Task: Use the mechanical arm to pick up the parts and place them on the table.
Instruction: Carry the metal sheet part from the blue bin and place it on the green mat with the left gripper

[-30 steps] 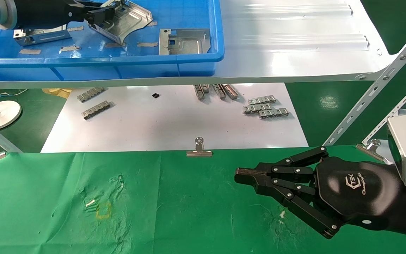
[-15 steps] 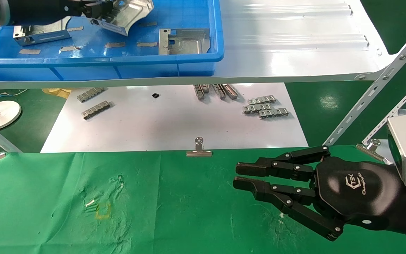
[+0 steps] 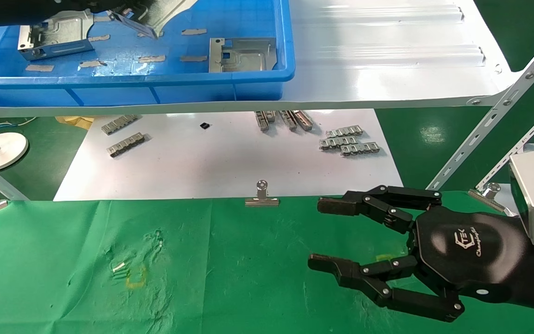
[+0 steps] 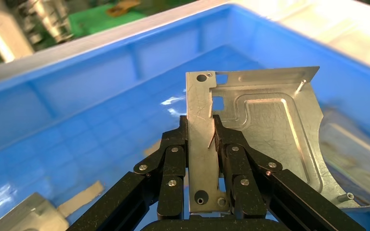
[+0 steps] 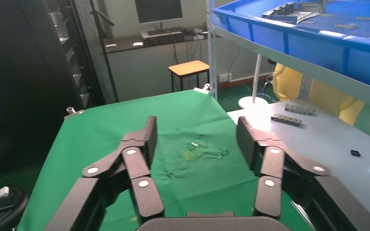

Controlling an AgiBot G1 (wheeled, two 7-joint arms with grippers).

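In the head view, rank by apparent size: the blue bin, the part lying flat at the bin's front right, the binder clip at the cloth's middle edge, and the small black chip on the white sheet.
Largest to smallest, as seen:
1. blue bin
2. flat part
3. binder clip
4. black chip
The gaps are plain, so nearness to the camera does not change the order.

Workshop: blue parts bin (image 3: 267,79), perforated steel racking (image 3: 503,109).

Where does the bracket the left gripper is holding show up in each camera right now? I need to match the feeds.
Head view: the held bracket sits at the top edge, left of centre, over the blue bin.
Left wrist view: the bracket fills the centre, its rim clamped by the left gripper.
Right wrist view: a bracket shows far off in the bin; the held one is not clear.
Shared landmark: the blue bin.
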